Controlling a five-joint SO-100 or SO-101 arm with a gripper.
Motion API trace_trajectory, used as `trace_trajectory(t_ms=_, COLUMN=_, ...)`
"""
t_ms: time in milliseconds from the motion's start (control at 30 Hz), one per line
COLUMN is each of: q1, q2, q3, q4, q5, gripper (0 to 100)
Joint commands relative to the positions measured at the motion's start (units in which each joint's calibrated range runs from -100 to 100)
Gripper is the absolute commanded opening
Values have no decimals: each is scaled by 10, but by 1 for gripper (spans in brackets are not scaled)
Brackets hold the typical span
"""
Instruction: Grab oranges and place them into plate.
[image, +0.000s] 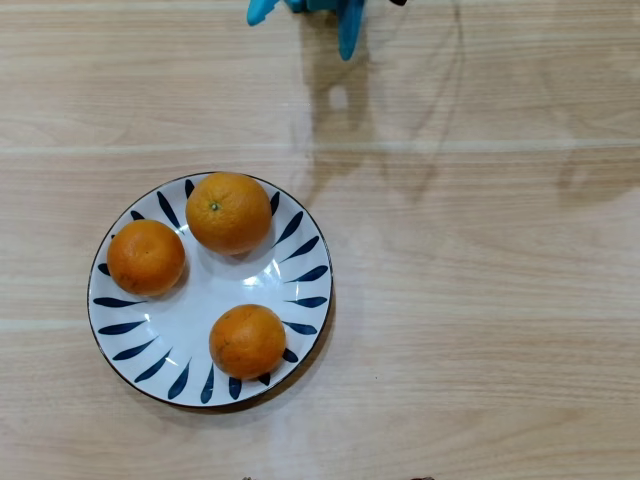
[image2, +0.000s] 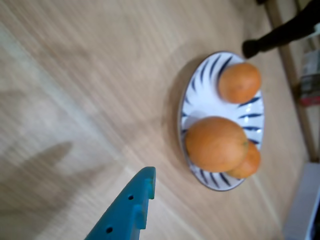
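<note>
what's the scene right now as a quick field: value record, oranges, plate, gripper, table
oranges: three, all on the plate; top orange, left orange, bottom orange
largest orange: the top one in the overhead view, green stem dot facing up
plate: plate, white with dark blue strokes, on the table
gripper: gripper blue, at the top edge of the overhead view, away from the plate, holding nothing visible; open
table: table, light wood
oranges off the plate: none visible

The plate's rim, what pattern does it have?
Dark blue petal-like strokes radiating on the white plate, clearest in the overhead view.
</note>
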Motion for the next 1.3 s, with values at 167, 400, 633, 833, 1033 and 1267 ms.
trace_trajectory(t_ms=167, q1=-22, q2=-135, q3=31, q4=109, q5=28, gripper=59)
trace_trajectory(t_ms=400, q1=-34, q2=-142, q3=31, q4=186, q5=29, gripper=58)
trace_trajectory(t_ms=633, q1=-38, q2=-226, q3=56, q4=220, q5=39, gripper=58)
trace_trajectory(t_ms=833, q1=-57, q2=-263, q3=106, q4=220, q5=39, gripper=58)
trace_trajectory(t_ms=1033, q1=-90, q2=-264, q3=258, q4=210, q5=35, gripper=59)
trace_trajectory(t_ms=1267, q1=-96, q2=-264, q3=321, q4=148, q5=35, gripper=59)
